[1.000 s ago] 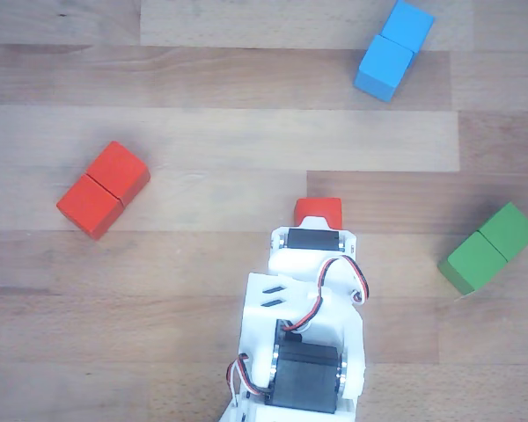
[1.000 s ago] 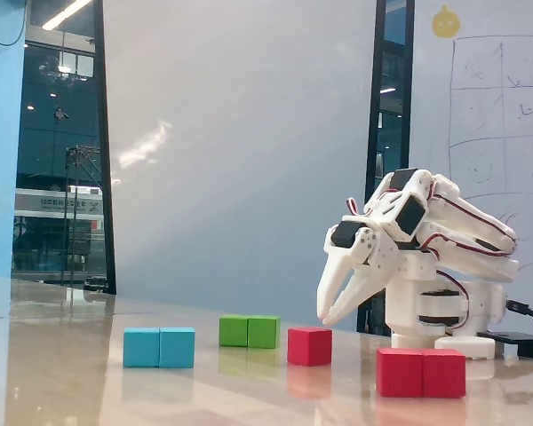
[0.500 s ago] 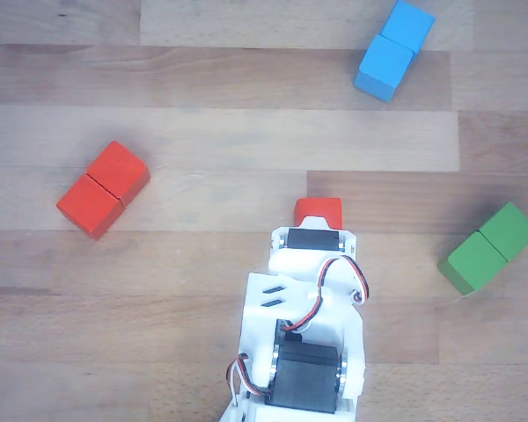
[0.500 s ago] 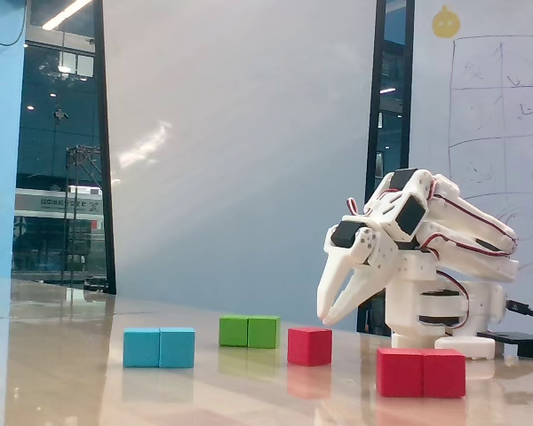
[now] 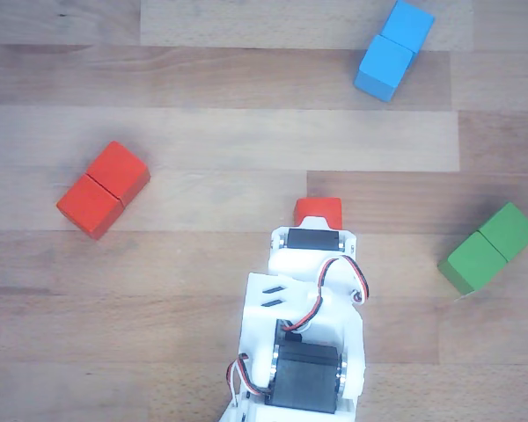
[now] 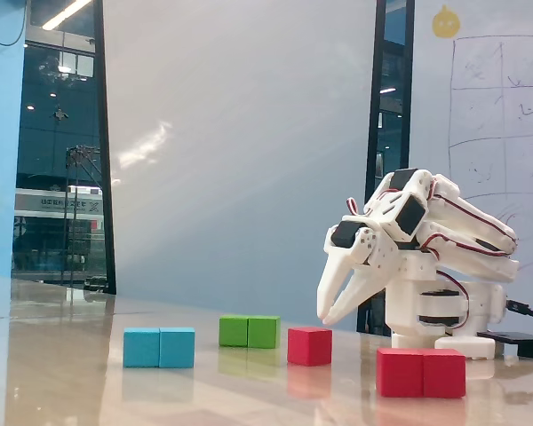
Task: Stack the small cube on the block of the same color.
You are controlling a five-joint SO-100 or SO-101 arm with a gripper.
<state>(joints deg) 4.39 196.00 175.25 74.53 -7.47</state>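
The small red cube (image 5: pixel 319 210) lies on the wooden table just beyond my wrist in the other view, partly covered by it. In the fixed view the cube (image 6: pixel 309 345) stands alone. My gripper (image 6: pixel 324 318) hangs just right of the cube and slightly above it, fingers pointing down. The tips are almost together and hold nothing. The red two-cube block (image 5: pixel 103 189) lies far left in the other view and apart from the cube. In the fixed view this block (image 6: pixel 421 372) is nearest the camera.
A blue two-cube block (image 5: pixel 393 50) lies at the top right and a green one (image 5: pixel 489 248) at the right edge. In the fixed view the blue block (image 6: pixel 159 347) is on the left and the green block (image 6: pixel 249 331) is behind. My white arm (image 5: pixel 310 299) fills the bottom centre.
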